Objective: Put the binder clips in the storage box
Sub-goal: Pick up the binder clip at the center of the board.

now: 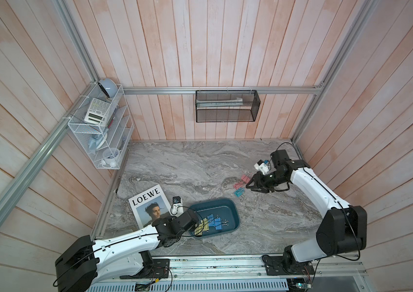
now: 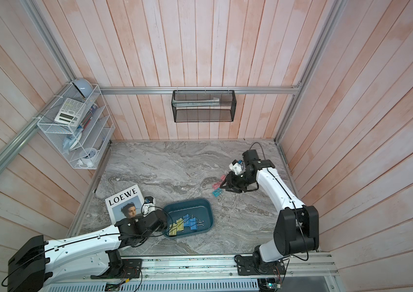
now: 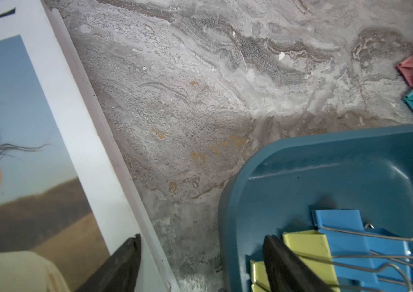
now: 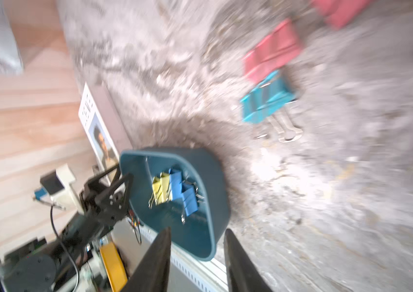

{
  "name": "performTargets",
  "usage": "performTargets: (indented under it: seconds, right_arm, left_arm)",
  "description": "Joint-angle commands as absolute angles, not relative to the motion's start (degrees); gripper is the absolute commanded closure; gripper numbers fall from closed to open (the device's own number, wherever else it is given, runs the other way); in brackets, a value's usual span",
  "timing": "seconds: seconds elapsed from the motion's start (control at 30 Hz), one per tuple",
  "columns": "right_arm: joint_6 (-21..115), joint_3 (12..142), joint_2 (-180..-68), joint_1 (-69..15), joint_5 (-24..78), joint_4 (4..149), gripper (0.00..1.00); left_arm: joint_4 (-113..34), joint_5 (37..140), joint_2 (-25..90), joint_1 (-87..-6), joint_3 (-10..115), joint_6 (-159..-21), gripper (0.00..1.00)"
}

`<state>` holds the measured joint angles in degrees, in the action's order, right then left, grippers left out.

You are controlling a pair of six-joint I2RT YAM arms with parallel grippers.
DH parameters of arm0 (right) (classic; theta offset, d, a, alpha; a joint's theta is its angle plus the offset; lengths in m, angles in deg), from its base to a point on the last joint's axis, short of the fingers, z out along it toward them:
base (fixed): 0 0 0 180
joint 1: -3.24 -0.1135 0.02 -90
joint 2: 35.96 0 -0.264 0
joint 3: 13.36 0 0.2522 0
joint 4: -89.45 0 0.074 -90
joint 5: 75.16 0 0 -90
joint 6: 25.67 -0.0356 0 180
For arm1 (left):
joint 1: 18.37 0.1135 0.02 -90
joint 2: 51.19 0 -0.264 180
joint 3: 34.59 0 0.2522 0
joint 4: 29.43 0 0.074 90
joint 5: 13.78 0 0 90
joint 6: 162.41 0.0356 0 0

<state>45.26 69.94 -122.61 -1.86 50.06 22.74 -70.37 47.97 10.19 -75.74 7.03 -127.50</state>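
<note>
The dark teal storage box (image 1: pixel 215 206) (image 2: pixel 187 207) sits near the table's front. Yellow binder clips (image 1: pixel 201 227) and blue ones (image 1: pixel 215 222) lie inside it, as the left wrist view shows (image 3: pixel 309 246). My left gripper (image 3: pixel 201 237) hangs open at the box's left end, one finger over the magazine and one above the yellow clips. Two pink clips (image 1: pixel 244 179) and teal clips (image 1: pixel 238 193) lie on the marble at the right. My right gripper (image 1: pixel 248 186) (image 4: pixel 197 230) hovers just right of them, open and empty.
A LOEWE magazine (image 1: pixel 149 207) lies left of the box, partly under my left arm. A black mesh basket (image 1: pixel 226 106) hangs on the back wall. A white wire rack (image 1: pixel 101 126) fills the left corner. Wooden walls close in three sides.
</note>
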Motion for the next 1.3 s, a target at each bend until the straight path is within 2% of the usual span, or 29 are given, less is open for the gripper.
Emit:
performTargets:
  seconds: [0.0,0.13,0.37,0.7,0.93,1.27]
  right_arm:
    - [44.6,69.9,-125.5,3.4,41.7,24.2,0.61]
    - [45.7,70.3,-129.7,7.6,37.4,29.9,0.61]
    - [49.3,74.5,-138.5,9.2,33.0,33.0,0.61]
    - [52.2,81.3,-145.3,9.9,33.3,35.1,0.60]
    - [52.8,84.2,-150.1,10.0,37.6,35.5,0.60]
    - [52.7,84.9,-152.8,10.1,41.2,37.3,0.67]
  left_arm:
    - [-71.2,49.1,10.1,-75.4,5.7,-127.7,0.19]
    - [-71.6,49.0,9.8,-75.4,5.7,-127.6,0.19]
    - [-73.1,48.6,9.0,-75.4,5.8,-127.6,0.19]
    - [-73.1,49.2,8.3,-75.4,4.9,-128.4,0.19]
    - [-73.6,49.4,8.7,-75.4,5.5,-128.2,0.19]
    - [-74.1,49.3,8.9,-75.4,6.2,-128.3,0.19]
